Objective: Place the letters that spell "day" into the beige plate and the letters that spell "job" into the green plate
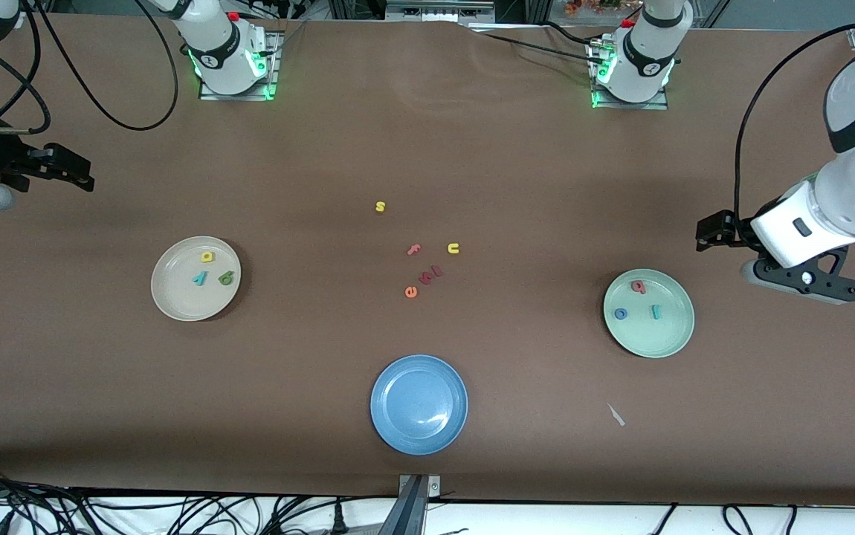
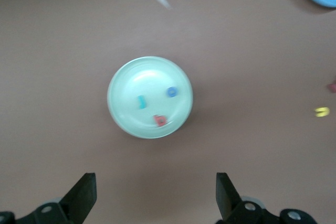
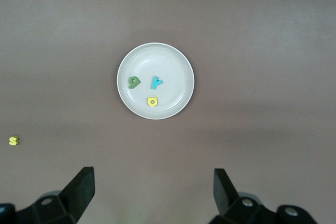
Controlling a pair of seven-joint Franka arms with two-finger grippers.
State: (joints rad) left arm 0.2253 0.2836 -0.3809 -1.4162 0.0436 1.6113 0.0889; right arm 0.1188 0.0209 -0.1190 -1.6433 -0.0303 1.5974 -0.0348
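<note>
My left hand [image 2: 155,195] hangs empty, fingers spread wide, above the desk [image 1: 517,186] at the left arm's end, just outside the rim of the green plate [image 1: 662,342]. My right hand [image 3: 152,192] hangs likewise spread and empty above the right arm's end, well apart from the beige plate [image 1: 175,301].

Beige plate, as the front view shows it: the yellow a [image 1: 207,257] at 12 o'clock, the teal y [image 1: 199,279] near centre, and the green d [image 1: 226,278] at 3 o'clock.

Green plate: the salmon-pink b [image 1: 638,286] at 11 o'clock, the blue o [image 1: 621,313] at 9 o'clock, and the teal j [image 1: 656,312] near centre.

Mid-desk, between the two plates: a yellow s [image 1: 380,206], a pink f [image 1: 413,250], a yellow u [image 1: 453,248], an orange e [image 1: 410,292], and dark red letters [image 1: 431,275] too small to read. The blue plate [image 1: 398,416] lies nearest the front camera, with a pale scrap [image 1: 615,414] toward the left arm's end.
</note>
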